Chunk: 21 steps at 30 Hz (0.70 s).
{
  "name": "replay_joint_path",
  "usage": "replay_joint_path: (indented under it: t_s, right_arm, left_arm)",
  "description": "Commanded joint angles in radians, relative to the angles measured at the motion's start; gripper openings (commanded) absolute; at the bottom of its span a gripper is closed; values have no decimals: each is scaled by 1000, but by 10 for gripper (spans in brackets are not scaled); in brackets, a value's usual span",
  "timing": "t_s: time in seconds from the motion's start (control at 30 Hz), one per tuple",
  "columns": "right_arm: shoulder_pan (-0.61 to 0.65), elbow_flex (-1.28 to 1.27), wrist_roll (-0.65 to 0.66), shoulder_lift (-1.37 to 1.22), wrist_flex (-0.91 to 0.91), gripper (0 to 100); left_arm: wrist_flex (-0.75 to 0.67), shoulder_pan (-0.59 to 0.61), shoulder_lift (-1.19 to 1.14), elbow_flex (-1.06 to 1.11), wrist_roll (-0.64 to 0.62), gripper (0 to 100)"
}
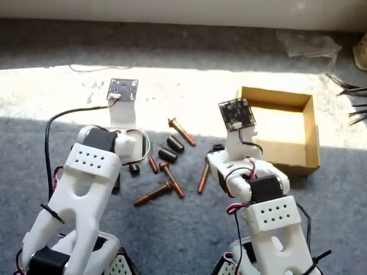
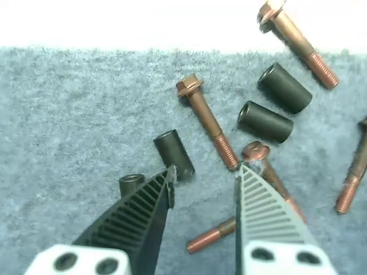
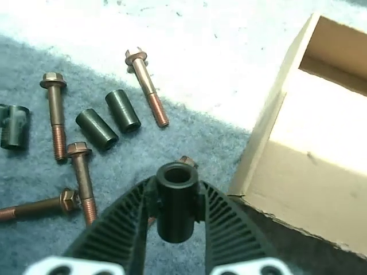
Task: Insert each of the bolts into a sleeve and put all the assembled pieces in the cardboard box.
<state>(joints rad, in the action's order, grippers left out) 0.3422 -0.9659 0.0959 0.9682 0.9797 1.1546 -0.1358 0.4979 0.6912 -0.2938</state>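
My right gripper is shut on a black sleeve, held upright with its bore facing the camera, just left of the cardboard box. A copper bolt's head peeks out behind that sleeve. My left gripper is open low over the carpet. One black sleeve lies at its dark fingertip and another stands beside that finger. A bolt lies just ahead, between the jaws. In the high view, several copper bolts and two sleeves lie between the arms.
The open cardboard box sits at the right of the grey carpet, beside the right arm. Loose bolts fan out in front of the left arm. Cables lie at the far right edge.
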Motion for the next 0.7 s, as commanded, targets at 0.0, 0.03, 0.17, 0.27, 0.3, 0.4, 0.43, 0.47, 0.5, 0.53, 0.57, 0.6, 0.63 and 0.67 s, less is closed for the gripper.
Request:
replay_joint_path:
  t_s: [0.0, 0.03, 0.17, 0.27, 0.3, 0.4, 0.43, 0.47, 0.5, 0.53, 0.57, 0.6, 0.63, 0.67]
  right_arm:
    - [-10, -7, -11, 27, -35, 4]
    - [-10, -13, -11, 27, -35, 4]
    - [-10, -15, -11, 27, -35, 4]
    - [-10, -16, -11, 27, -35, 4]
    - [-10, -16, -11, 27, -35, 4]
    - [-10, -18, -11, 27, -35, 4]
    - [-10, -18, -11, 27, -35, 4]
    - [-10, -18, -11, 27, -35, 4]
    - [-10, -18, -11, 27, -35, 4]
    - [-10, -18, -11, 27, -35, 4]
    - [-10, -18, -11, 27, -35, 4]
    - [-10, -18, -11, 27, -35, 4]
    - [-10, -18, -11, 27, -35, 4]
    - [-10, -18, -11, 27, -35, 4]
  left_arm:
    - [-74, -45, 4, -28, -160, 171]
    - [-94, -45, 4, -19, -173, 171]
    - [-218, -33, 2, 59, -284, 168]
    - [-318, -16, 2, 124, -330, 170]
    - [-353, -16, 2, 145, -330, 168]
    - [-462, -18, 2, 217, -344, 168]
    - [-494, -13, 2, 240, -371, 169]
    - [-517, -4, 4, 257, -404, 171]
    - [-528, 5, 4, 260, -427, 171]
    - [-528, 13, 4, 252, -440, 171]
    - [-528, 22, 4, 243, -442, 170]
    - [-528, 28, 4, 237, -443, 169]
    - [-528, 28, 4, 236, -443, 168]
    - [-528, 30, 4, 234, -443, 168]
